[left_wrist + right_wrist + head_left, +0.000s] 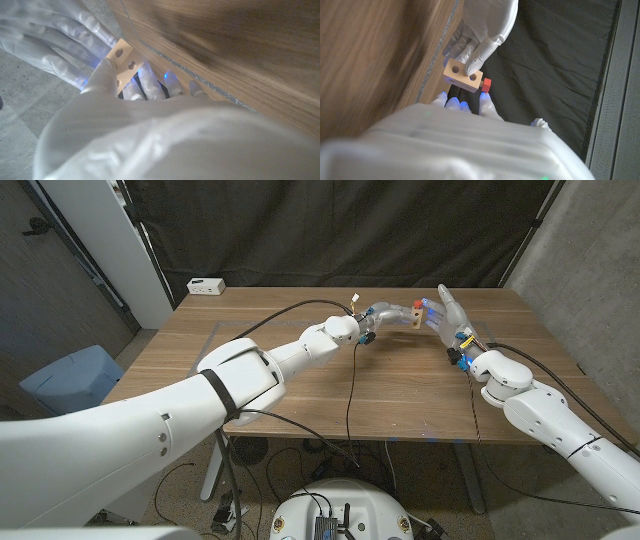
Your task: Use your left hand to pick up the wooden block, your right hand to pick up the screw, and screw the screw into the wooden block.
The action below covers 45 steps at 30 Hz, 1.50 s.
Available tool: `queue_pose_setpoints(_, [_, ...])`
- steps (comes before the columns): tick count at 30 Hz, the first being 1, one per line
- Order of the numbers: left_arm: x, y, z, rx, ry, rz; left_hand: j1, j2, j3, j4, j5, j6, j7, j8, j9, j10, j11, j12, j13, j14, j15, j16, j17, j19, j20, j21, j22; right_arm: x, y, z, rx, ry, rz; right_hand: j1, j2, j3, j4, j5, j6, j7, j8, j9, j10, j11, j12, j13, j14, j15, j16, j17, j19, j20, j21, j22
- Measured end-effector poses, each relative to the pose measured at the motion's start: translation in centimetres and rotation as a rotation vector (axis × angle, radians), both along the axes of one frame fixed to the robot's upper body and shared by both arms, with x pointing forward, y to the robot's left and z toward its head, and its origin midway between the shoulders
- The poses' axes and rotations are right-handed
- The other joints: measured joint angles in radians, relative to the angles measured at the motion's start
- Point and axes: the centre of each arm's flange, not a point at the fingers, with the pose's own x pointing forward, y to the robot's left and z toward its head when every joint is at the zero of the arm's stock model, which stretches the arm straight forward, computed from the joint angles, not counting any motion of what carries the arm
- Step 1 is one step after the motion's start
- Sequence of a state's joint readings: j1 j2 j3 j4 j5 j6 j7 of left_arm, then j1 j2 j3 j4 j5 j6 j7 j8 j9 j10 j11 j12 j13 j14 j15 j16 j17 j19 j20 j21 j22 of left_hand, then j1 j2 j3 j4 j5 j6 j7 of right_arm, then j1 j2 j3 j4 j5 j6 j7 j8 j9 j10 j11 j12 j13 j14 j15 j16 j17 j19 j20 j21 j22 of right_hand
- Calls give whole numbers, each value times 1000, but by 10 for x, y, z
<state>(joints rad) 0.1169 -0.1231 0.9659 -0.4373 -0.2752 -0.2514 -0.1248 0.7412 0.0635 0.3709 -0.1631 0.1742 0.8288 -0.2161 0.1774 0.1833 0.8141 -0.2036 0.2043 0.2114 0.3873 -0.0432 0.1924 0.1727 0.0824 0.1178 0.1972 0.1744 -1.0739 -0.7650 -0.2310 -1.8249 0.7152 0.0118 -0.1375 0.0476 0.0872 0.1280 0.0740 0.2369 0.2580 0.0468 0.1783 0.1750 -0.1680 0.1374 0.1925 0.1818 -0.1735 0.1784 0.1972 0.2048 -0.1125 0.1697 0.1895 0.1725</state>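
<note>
- The wooden block [403, 315] was observed held above the far part of the worktop [400, 395], gripped in the fingers of the left hand [378, 314].
- In the right wrist view, the block [463, 75] was seen with round holes in its faces, and the left hand [481, 31] was clamped on it.
- The screw [486, 85], red-headed, was noted set against one end of the block, with the fingertips [484, 100] of the right hand just beside its head.
- The right hand [447, 318] was raised next to the block, fingers extended; whether the screw was actually pinched could not be told.
- A small white box [206, 285] was recorded at the worktop's far left corner.
- Cables [352, 385] were seen trailing across the worktop.
</note>
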Motion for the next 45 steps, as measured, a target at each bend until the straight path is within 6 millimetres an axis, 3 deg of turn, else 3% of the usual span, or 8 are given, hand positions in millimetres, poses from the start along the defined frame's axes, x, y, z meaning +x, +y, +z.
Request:
queue_pose_setpoints(28, [4,1,1,7,23,39,-6,-1,0,0,-1,0,0,0,1,5,5,0,0,0,0,0,0,0,0,0,0,-15,5,0,-33,-2,11,0,0,0,0,4,3,-2,0,2,0,0,0,0,0,0,0,0,4,-4,0,0])
queue_pose_setpoints(45, [0,0,5,9,-14,12,-4,0,0,0,-3,0,0,0,0,5,5,0,0,0,0,0,0,0,0,0,0,-23,-14,-1,-28,-7,-39,0,0,4,3,4,3,-2,0,2,-4,-4,0,0,0,0,0,0,4,-4,0,0])
